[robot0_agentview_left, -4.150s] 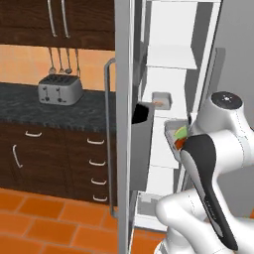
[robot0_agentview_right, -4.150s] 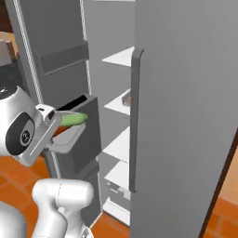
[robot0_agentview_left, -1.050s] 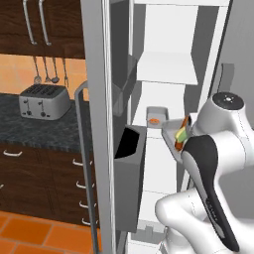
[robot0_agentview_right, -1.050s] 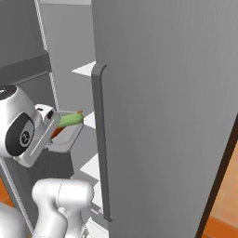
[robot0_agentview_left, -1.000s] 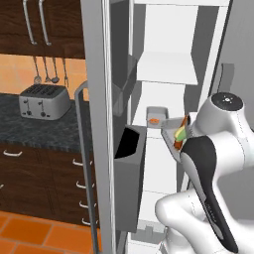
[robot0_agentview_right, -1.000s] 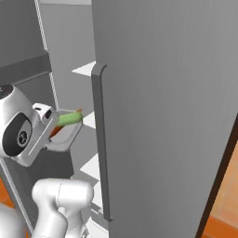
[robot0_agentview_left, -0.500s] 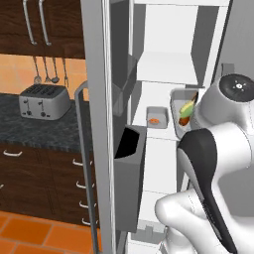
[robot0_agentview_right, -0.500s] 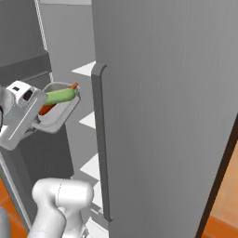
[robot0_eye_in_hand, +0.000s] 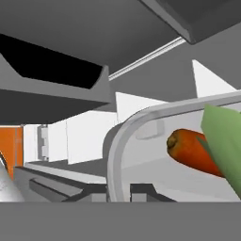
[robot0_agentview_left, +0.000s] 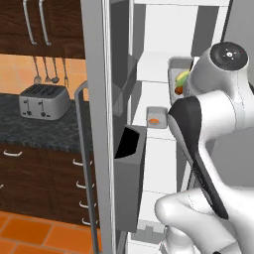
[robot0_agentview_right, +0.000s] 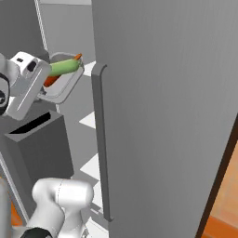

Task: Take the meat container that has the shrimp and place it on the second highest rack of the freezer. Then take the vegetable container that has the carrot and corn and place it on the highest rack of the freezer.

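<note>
**Vegetable container up at top-rack height, shrimp tray already shelved**

Your vegetable container [robot0_agentview_right: 59, 82] with the corn [robot0_agentview_right: 64, 67] and carrot [robot0_eye_in_hand: 190, 151] rides in the gripper [robot0_agentview_right: 44, 88], whose jaws are closed on the tray's near rim. It hangs in front of the freezer [robot0_agentview_left: 163, 74], raised about level with the highest rack [robot0_agentview_left: 156, 67]. The corn's long axis points away from the hand, toward the white interior. The rack lies straight ahead and far of the tray, so your coming move looks like a forward push with the tray's floor kept just above the shelf. The shrimp container [robot0_agentview_left: 155, 118] already sits on the second highest rack [robot0_agentview_left: 159, 131] below. The dark door bin [robot0_agentview_left: 130, 173] stands to your left
</note>
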